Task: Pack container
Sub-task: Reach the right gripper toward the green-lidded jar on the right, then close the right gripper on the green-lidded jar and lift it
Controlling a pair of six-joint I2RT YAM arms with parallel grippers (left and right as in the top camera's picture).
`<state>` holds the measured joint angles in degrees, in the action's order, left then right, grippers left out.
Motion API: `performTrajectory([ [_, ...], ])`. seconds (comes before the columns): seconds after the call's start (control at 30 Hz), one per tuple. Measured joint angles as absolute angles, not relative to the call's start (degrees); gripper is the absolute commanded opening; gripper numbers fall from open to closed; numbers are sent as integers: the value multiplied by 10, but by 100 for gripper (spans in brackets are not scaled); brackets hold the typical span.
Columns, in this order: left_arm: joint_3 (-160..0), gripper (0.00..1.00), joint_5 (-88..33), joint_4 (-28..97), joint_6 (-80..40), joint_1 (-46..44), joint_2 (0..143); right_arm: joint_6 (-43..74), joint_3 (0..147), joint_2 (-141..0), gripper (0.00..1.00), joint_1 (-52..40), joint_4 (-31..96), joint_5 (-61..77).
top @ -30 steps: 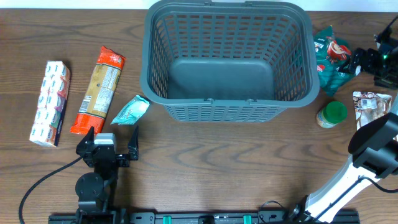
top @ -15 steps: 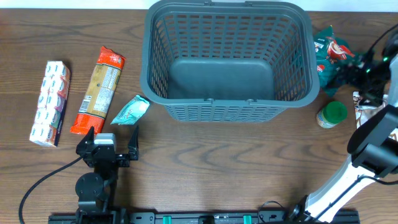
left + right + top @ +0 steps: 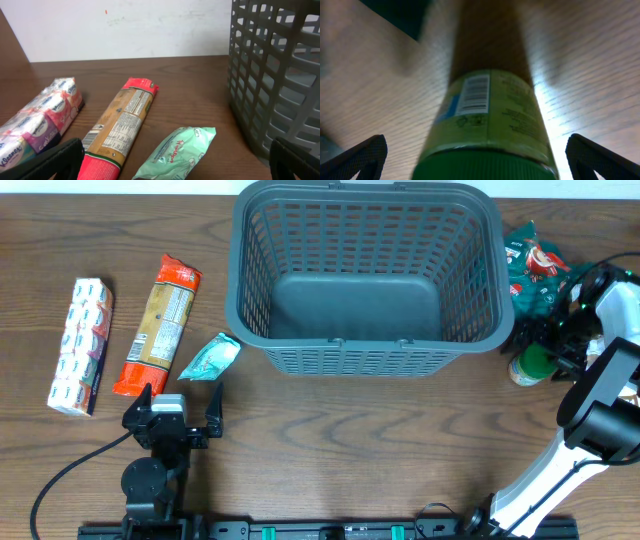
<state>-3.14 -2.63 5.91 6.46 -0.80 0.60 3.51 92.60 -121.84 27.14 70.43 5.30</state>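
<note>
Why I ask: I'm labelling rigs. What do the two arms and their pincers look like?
The left arm is black, with a black cable trailing from it; the left pincer has two black fingers. The right arm mixes white links with black joints; the right pincer also has black fingers.

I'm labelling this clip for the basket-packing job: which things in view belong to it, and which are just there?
Job: basket, tissue pack, orange packet, mint pouch, green-lidded jar, green snack bag.
Just there: black cable, rail at the table's front edge.
</note>
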Motion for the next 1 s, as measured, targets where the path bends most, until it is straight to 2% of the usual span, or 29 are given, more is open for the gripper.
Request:
performTrajectory([
  [0.67, -31, 98, -26, 59, 65, -8, 6, 53, 917, -1218, 99, 271, 714, 52],
  [0.8, -31, 99, -26, 59, 65, -8, 6, 55, 917, -1218, 94, 271, 715, 56],
  [1.0, -31, 99, -26, 59, 65, -8, 6, 57, 917, -1218, 94, 271, 719, 56],
])
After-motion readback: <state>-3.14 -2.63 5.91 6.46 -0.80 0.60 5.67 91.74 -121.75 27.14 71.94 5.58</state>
